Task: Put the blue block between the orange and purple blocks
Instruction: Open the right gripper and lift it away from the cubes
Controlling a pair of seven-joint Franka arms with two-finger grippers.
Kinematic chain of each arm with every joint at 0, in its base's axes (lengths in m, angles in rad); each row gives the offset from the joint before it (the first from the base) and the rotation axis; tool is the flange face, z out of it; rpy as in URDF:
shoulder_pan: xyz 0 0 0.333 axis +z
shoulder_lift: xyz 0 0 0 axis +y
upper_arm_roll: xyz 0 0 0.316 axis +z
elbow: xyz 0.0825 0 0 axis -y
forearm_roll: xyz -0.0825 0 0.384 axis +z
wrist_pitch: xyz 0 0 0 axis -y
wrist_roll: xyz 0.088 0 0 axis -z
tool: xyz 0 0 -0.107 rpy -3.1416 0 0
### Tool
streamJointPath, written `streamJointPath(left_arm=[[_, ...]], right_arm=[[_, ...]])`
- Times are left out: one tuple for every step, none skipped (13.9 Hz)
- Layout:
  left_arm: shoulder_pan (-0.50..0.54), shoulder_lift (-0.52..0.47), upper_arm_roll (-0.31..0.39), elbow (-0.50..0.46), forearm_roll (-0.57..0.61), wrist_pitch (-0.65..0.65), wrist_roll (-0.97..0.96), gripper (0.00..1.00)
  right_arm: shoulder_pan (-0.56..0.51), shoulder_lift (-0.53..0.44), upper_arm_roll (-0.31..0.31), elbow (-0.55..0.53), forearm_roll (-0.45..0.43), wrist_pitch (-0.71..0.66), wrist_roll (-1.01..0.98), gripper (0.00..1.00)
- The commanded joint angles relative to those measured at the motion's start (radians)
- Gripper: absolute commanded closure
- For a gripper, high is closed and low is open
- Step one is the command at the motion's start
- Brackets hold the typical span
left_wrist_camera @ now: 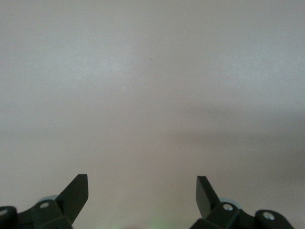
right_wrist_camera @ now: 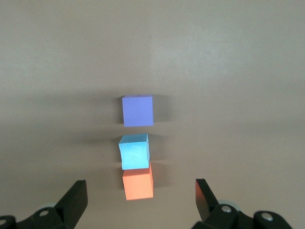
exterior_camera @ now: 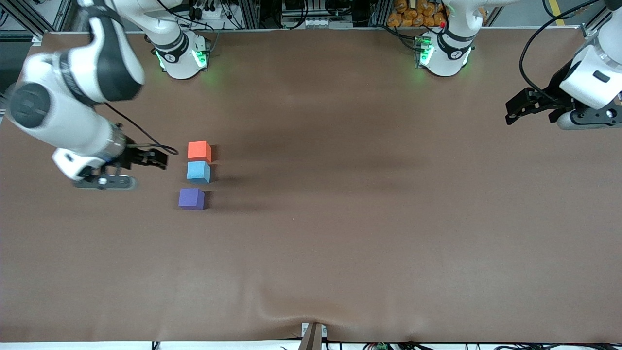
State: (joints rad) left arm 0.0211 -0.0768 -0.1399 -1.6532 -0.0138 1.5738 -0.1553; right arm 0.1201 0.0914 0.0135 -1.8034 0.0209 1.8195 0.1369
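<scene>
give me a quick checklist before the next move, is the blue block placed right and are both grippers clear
1. Blue block lies between the orange block and the purple block: ok.
2. Row is straight: not ok, the purple block sits slightly toward the right arm's end.
3. Gaps are even: not ok, blue is touching or nearly touching orange, with a clear gap to purple.
4. Right gripper open and holding nothing, beside the blocks: ok.
5. Left gripper open, over bare table at the left arm's end, waiting: ok.
6. Blue and orange truly touching: cannot tell.
</scene>
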Motion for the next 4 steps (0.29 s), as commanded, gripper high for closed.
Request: streamJointPath(left_arm=[[0.006,-0.004,-0.001,0.029,0.023,-0.038,0.025,0.00],[0.005,-0.003,-0.001,0.036,0.023,-0.046,0.023,0.00],[0.005,-0.003,-0.001,0.036,0.023,-0.051,0.022,0.00],[0.003,-0.003,-0.001,0.035,0.023,-0.052,0.022,0.00]], right_arm=[[-0.104,-0.094,0.011,0.004,0.034,-0.069,-0.132,0.00],[-0.124,-0.114,0.008,0.031,0.033,-0.121,-0.166,0.00],[-0.143,-0.117,0.006,0.091,0.033,-0.196,-0.172,0.00],[-0.148,-0.114,-0.007,0.186,0.028,-0.285,-0.172,0.00]])
